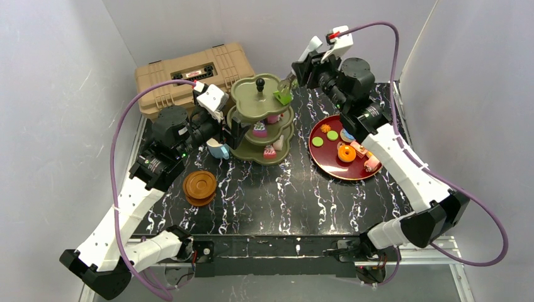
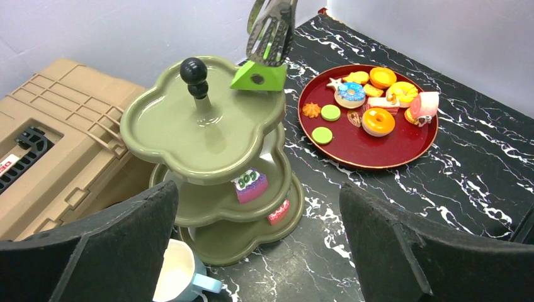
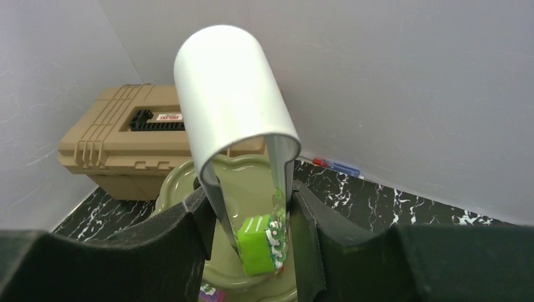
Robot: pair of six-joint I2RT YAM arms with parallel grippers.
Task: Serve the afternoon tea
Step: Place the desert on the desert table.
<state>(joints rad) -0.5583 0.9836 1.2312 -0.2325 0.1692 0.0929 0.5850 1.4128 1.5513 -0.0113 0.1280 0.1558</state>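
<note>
You've got a tan toolbox at the far left, lid shut, by the back wall — a round dark-red tray sits on the right of the black, white-veined counter. Bent metal tongs point downward.

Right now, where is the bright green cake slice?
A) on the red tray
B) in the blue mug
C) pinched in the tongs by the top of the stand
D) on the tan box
C: the tongs in the right gripper pinch the green cake slice at the rim of the stand, top tier.
</note>
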